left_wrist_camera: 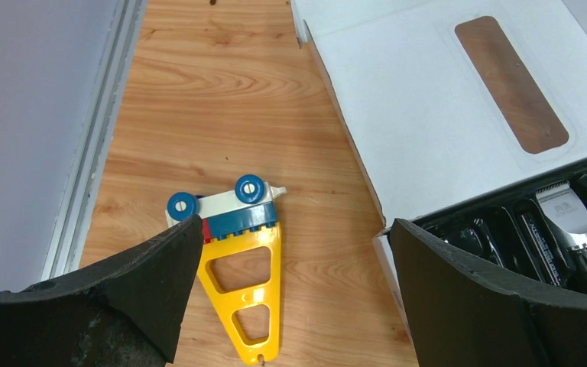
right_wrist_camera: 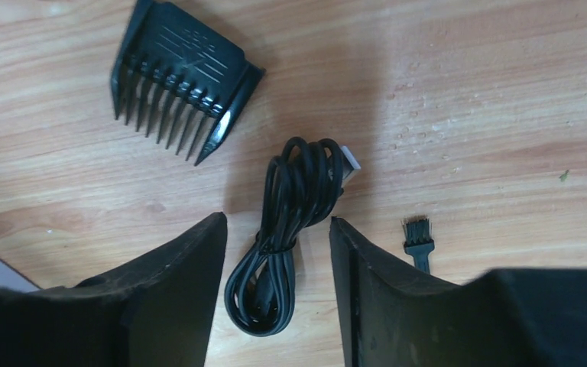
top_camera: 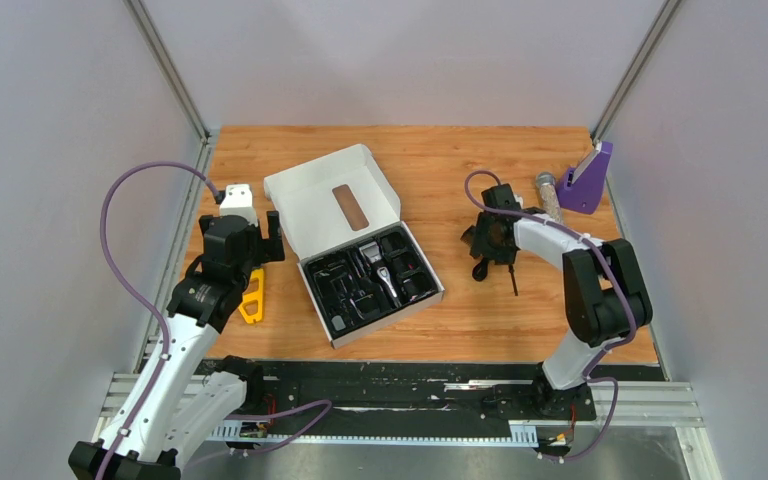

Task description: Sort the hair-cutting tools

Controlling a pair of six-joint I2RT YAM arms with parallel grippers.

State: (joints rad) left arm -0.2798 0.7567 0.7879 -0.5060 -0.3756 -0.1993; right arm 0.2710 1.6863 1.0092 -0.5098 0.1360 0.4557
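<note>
The coiled black cord [right_wrist_camera: 281, 237] lies on the wooden tabletop [top_camera: 460, 170] directly between the fingers of the right gripper [right_wrist_camera: 277, 222]. Its long axis runs along the fingers rather than across them, so the jaws would close on its narrow width. They stand partly open, one on each side, with a sliver of wood showing either way and nothing gripped yet. The stubby black comb guard [right_wrist_camera: 179, 73] sits beyond the cord to one side, apart from it, and the thin black brush stick [right_wrist_camera: 418, 241] lies just outside the other finger.

The right arm is plainly the nearer one. The left gripper [left_wrist_camera: 296, 224] hangs well apart, with its jaws at full spread and empty, over the yellow triangular plastic piece [left_wrist_camera: 248, 298], which is not part of the set.

The white cardboard box [top_camera: 305, 195] lies between the two arms with its lid folded back. Its black moulded tray [top_camera: 335, 290] holds the black clipper with silver blade head [left_wrist_camera: 569, 222] in a middle slot, and dark pieces fill neighbouring slots — which slot is free for the cord I cannot tell.
</note>
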